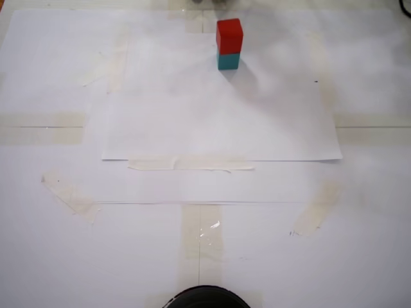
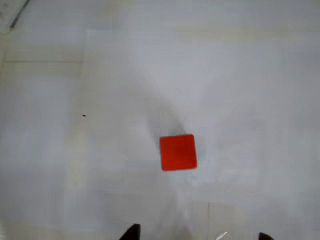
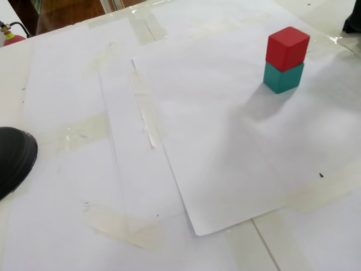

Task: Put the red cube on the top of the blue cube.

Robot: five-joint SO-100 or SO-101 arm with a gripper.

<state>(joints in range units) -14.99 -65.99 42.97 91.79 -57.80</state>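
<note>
On white paper (image 1: 192, 128) — red cube (image 1: 229, 35) stacked atop blue cube (image 1: 228, 61); no writing visible; gripper (image 2: 195, 235) spread open, empty.

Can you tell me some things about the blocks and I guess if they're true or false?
1. The red cube sits on top of the teal cube. True.
2. The fingers are squeezing the red cube. False: in the wrist view only two dark tips show at the bottom edge, well away from it.
3. The cubes stand on a white paper sheet. True.
4. In the wrist view you can see the teal cube beside the red one. False: only the red top face shows; the teal cube is hidden under it.
5. The red cube has fallen over onto the table. False: it rests upright on the stack.
</note>
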